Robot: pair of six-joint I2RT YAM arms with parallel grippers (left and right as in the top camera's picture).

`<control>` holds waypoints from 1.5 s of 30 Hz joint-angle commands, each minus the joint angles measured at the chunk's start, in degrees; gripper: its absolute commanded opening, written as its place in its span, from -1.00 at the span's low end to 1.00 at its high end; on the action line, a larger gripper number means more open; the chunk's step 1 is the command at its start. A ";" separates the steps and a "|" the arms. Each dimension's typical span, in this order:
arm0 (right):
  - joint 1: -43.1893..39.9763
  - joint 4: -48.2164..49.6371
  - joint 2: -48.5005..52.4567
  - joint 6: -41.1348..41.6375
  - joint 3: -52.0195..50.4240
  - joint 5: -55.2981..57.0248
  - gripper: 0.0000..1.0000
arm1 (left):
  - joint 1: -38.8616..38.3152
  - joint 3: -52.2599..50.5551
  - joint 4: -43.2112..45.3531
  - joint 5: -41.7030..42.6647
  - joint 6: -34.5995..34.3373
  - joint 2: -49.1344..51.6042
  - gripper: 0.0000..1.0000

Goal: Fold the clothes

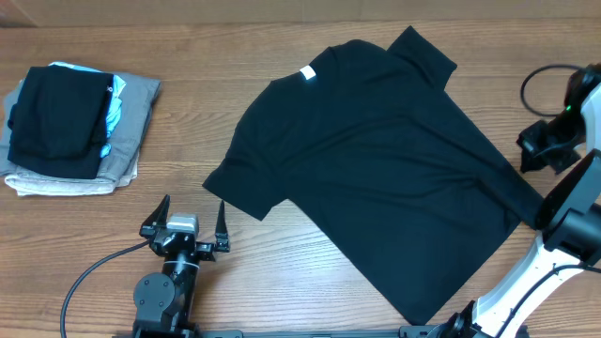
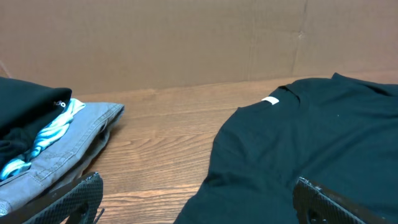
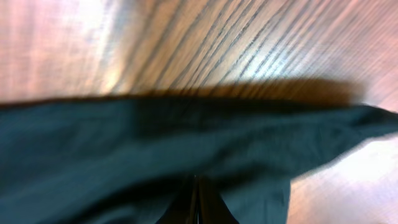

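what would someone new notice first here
A black t-shirt lies spread flat and tilted over the middle and right of the table, its white neck label showing. At far left sits a stack of folded clothes. The right arm has its jaws shut on the t-shirt's right edge; the left arm sits at the front, jaws open.

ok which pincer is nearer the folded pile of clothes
Left. The left pincer hangs open near the folded pile, which lies ahead to its left; the right pincer is across the table, shut on the black t-shirt.
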 commanded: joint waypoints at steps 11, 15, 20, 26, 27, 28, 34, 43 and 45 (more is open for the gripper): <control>-0.52 20.65 -1.18 -0.11 -16.48 5.38 -0.92 | 0.28 -0.20 0.15 -0.48 -0.79 -0.61 1.00; -0.55 25.31 -1.07 -0.09 -17.86 9.20 -0.92 | 0.28 -0.20 0.17 -0.48 -0.79 -0.61 1.00; -0.52 31.43 -1.07 -0.17 -17.86 9.66 -0.92 | 0.28 -0.20 0.17 -0.48 -0.79 -0.61 1.00; -0.70 37.64 -0.85 -3.30 -17.86 9.70 -0.92 | 0.28 -0.20 0.17 -0.48 -0.79 -0.61 1.00; -1.07 39.36 -0.85 -4.46 -17.86 9.97 -0.92 | 0.28 -0.20 0.17 -0.48 -0.79 -0.61 1.00; -1.36 40.22 -0.85 -4.46 -17.86 10.38 -0.92 | 0.28 -0.20 0.15 -0.48 -0.79 -0.61 1.00; -2.75 45.81 -0.85 -6.58 -17.86 9.40 -0.92 | 0.28 -0.20 0.17 -0.48 -0.79 -0.61 1.00; -2.95 48.52 -0.92 -9.11 -14.88 8.81 -0.92 | 0.28 -0.20 0.17 -0.48 -0.79 -0.61 0.99; -2.99 44.92 -1.36 -9.11 -10.82 8.81 -0.86 | 0.28 -0.20 0.17 -0.48 -0.79 -0.61 1.00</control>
